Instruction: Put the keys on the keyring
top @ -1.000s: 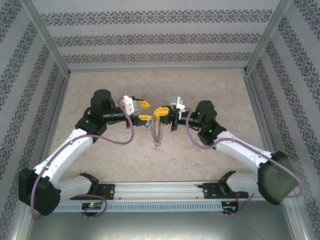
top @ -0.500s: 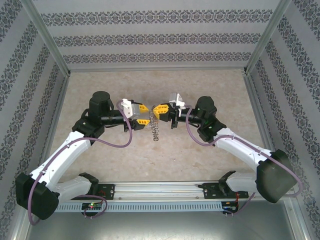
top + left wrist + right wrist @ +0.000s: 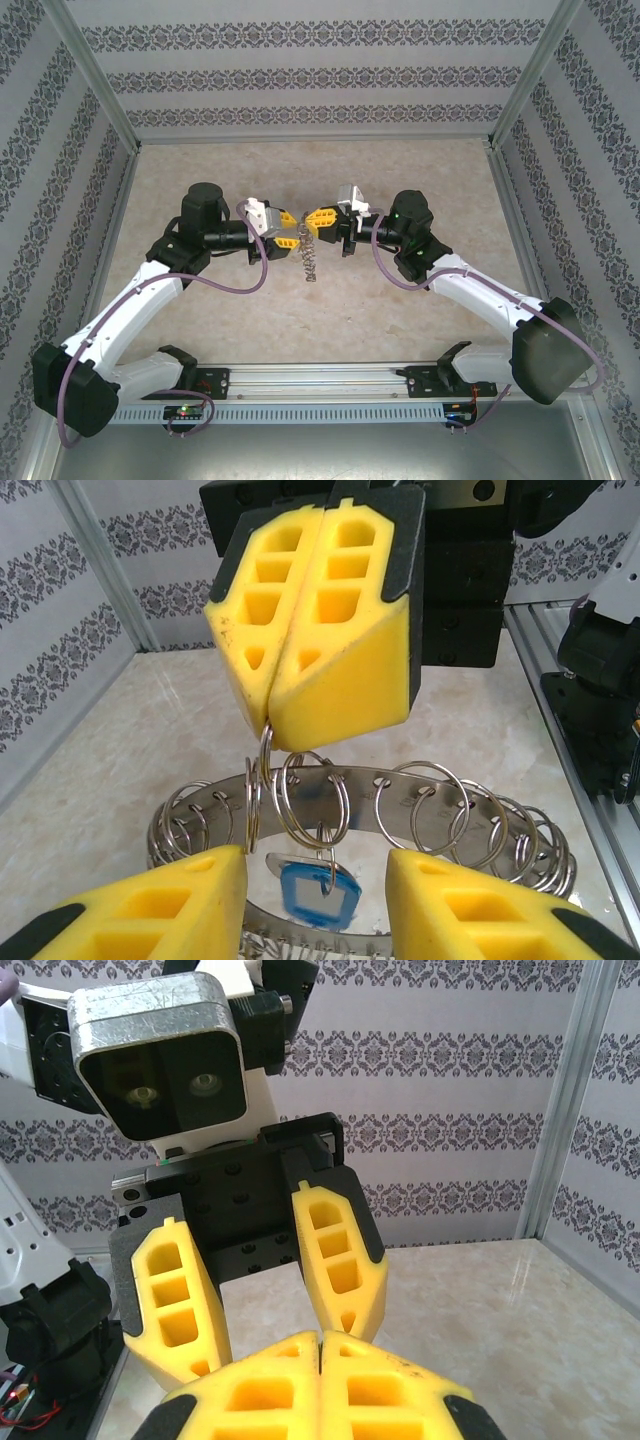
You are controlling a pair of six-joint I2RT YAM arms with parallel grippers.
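the lower part of the keyring (image 3: 365, 778) was cut off by the bottom edge of the left wrist view, and part of its far side was hidden behind the fingers there. of the blue key (image 3: 318, 892) only the plastic head could be made out; its blade was hidden. the head appeared to hang from one of the wire loops, inside the ring. in the top view the keyring was seen only as a thin chain-like strand hanging below the two grippers, above the table (image 3: 400, 330), and no key could be told apart there. in the right wrist view whatever was pinched was hidden under that gripper's own fingertips (image 3: 270, 1390).

both arms were reached inward from their bases, wrists turned toward each other, so that the grippers met tip to tip over the middle of the table. the right gripper (image 3: 272, 725) was closed, its pads pressed together on one wire loop at the top of the keyring, and the ring was held hanging from it. the left gripper (image 3: 290, 228) was spread wide, its fingers (image 3: 150, 905) set on either side of the blue key and just beside the ring, with nothing gripped.
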